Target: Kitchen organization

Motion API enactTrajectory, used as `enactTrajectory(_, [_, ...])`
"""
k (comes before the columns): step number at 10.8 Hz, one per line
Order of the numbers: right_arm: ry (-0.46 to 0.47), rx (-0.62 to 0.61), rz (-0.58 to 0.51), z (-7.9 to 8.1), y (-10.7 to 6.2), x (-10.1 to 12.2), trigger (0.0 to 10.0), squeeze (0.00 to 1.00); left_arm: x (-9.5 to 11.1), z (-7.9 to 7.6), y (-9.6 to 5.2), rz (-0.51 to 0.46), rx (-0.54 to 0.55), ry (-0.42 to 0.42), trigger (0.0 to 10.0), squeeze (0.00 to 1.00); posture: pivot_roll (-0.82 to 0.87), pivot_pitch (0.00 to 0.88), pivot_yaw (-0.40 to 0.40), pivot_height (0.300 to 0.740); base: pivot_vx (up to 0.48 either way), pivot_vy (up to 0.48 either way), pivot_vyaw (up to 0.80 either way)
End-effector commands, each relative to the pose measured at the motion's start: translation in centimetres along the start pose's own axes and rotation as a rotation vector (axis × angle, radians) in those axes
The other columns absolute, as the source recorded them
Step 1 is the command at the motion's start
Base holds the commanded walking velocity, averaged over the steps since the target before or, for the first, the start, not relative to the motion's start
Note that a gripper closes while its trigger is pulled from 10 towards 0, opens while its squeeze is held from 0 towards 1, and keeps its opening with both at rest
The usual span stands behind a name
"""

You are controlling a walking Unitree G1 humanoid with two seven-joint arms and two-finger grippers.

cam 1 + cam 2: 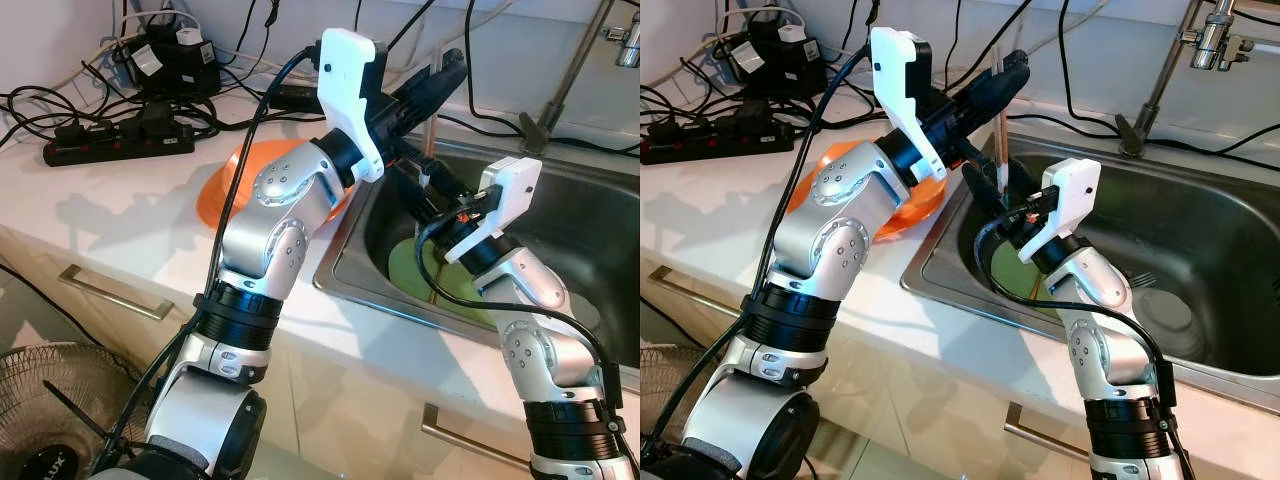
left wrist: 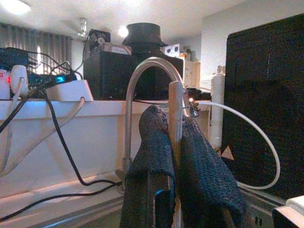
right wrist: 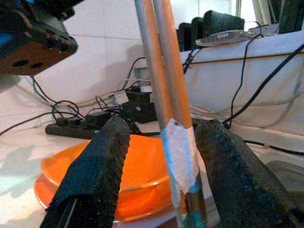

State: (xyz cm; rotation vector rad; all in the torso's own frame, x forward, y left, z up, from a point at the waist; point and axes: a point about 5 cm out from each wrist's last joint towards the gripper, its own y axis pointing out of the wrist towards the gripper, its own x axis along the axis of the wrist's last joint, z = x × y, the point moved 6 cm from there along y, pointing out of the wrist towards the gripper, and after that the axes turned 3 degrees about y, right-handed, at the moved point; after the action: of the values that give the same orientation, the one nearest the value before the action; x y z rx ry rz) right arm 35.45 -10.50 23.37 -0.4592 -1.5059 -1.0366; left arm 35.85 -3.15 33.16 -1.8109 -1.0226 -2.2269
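**Chopsticks mid-air between two pincers, right over the sink's edge**

Chopsticks (image 1: 999, 120), a taped pair, stand nearly upright above the near-left corner of the sink (image 1: 1200, 230), and the left pincer (image 1: 1002, 72) has them clamped near the top, fingers squeezed tight around the wood. Below, the right pincer (image 1: 985, 190) sits with its fingers spread wide on either side of the sticks at the blue-and-white tape (image 3: 183, 156), not touching them as far as I can tell. Looks like a handover in the making, and that's where it could come apart.

Here's the worry: if the left lets go before the right has closed firmly, the pair drops straight into the basin, down by the green plate (image 1: 425, 275). The grip is up high too, so the sticks can pivot; a sideways nudge from one right finger could swing the lower end out of the gap.

Watch also the orange bowl (image 1: 905, 195) on the table (image 1: 700, 215) just beside the sink. The left forearm hangs right over it, and a careless lowering could shove it toward the rim. Cables trail close behind both arms from the power strip (image 1: 115, 145); a snag there could jerk the hold at the worst time.
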Motion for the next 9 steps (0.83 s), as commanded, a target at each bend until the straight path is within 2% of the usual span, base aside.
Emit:
enactTrajectory(1, [-0.016,-0.019,-0.002,-0.41,0.1,0.09,0.0,0.0,0.3,-0.42,-0.08,-0.001,-0.023,0.007,10.0,0.0,0.17,0.034,0.036,0.74,0.0,0.0,0.0])
enactTrajectory(4, [-0.019,-0.024,0.002,-0.53,0.08,-0.06,0.0,0.0,0.31,-0.32,-0.07,-0.005,-0.015,-0.007,10.0,0.0,0.17,0.035,0.036,0.74,0.0,0.0,0.0])
enactTrajectory(7, [-0.015,-0.031,0.008,-0.59,0.11,-0.39,0.0,0.0,0.11,-0.86,0.03,-0.002,-0.029,-0.027,10.0,0.0,0.17,0.036,0.035,0.74,0.0,0.0,0.0])
enactTrajectory(8, [-0.014,-0.029,0.008,-0.55,0.14,-0.4,0.0,0.0,0.04,-0.95,0.06,0.0,-0.032,-0.032,10.0,0.41,0.18,0.037,0.035,0.74,0.0,0.0,0.0])
enactTrajectory(9, [-0.015,-0.032,0.008,-0.62,0.14,-0.41,0.0,0.0,-0.02,-0.9,0.06,0.002,-0.027,-0.038,10.0,1.0,0.18,0.038,0.035,0.74,0.0,0.0,0.0])
